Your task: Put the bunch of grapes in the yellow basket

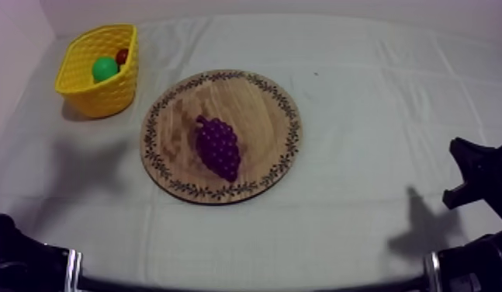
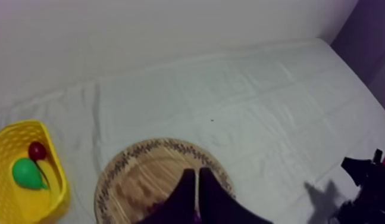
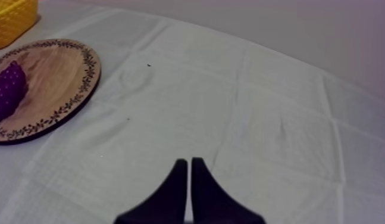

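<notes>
Plainly the grapes (image 1: pixel 217 147) lie on the board (image 1: pixel 254 116) just ahead of my left hand (image 2: pixel 197 174), clenched empty like my right hand (image 3: pixel 189 162).

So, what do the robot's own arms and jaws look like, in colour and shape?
Both arms are black and bulky. The left arm and the right arm each carry a pale band. In the wrist views, each arm's jaws are two black pieces that taper to narrow tips.

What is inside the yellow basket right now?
The yellow basket holds a green fruit and, beside it, a small red fruit. They cover the basket floor under them, so anything beneath cannot be seen.
</notes>
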`<state>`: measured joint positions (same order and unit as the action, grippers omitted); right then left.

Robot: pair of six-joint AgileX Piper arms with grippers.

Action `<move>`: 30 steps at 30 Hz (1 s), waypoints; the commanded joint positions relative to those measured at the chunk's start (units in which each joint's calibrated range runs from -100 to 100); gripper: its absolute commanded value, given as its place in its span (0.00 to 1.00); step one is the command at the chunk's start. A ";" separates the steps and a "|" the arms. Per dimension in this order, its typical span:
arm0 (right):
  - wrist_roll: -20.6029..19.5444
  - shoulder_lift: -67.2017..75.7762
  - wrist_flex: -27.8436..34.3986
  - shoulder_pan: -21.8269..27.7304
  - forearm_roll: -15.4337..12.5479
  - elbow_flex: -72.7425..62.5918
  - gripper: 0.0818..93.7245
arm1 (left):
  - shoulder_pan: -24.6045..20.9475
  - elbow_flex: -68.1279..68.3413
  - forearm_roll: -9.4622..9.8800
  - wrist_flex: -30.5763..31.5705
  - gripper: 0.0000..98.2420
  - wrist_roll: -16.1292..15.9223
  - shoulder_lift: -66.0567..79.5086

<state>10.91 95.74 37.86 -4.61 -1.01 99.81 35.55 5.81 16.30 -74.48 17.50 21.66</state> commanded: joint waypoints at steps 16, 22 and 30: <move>0.00 0.01 -0.04 0.02 0.01 -0.03 0.00 | 1.92 -4.37 -1.24 -4.62 0.00 6.93 -18.45; 0.00 0.01 -0.04 0.02 0.01 -0.03 0.00 | 1.68 -3.86 -2.65 -4.43 0.00 7.84 -22.38; 0.00 0.01 -0.04 0.02 0.01 -0.03 0.00 | 0.73 -3.79 -3.16 -3.94 0.02 8.49 -24.69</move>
<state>10.91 95.74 37.86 -4.61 -1.01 99.81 36.36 2.06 13.09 -78.43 26.02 -2.97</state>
